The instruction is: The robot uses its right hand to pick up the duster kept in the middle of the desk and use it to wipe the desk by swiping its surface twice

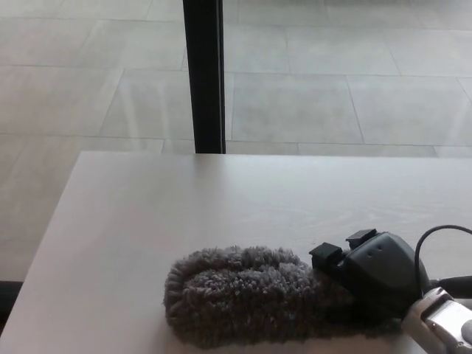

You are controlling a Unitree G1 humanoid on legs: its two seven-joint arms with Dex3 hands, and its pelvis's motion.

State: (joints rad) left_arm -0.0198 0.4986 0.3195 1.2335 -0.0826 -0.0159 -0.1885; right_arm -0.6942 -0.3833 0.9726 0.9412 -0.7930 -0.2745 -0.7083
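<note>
- The duster should be kept flat on the worktop and swept in long, even strokes, with pressure held steady.
- The right hand is clamped on the duster's right end.
- The duster lies at the near middle of the worktop, stretching left from the hand.

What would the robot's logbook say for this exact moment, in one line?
phase: wiping | right hand: shut on grey duster | duster: flat on desk | left hand: not in view
</note>
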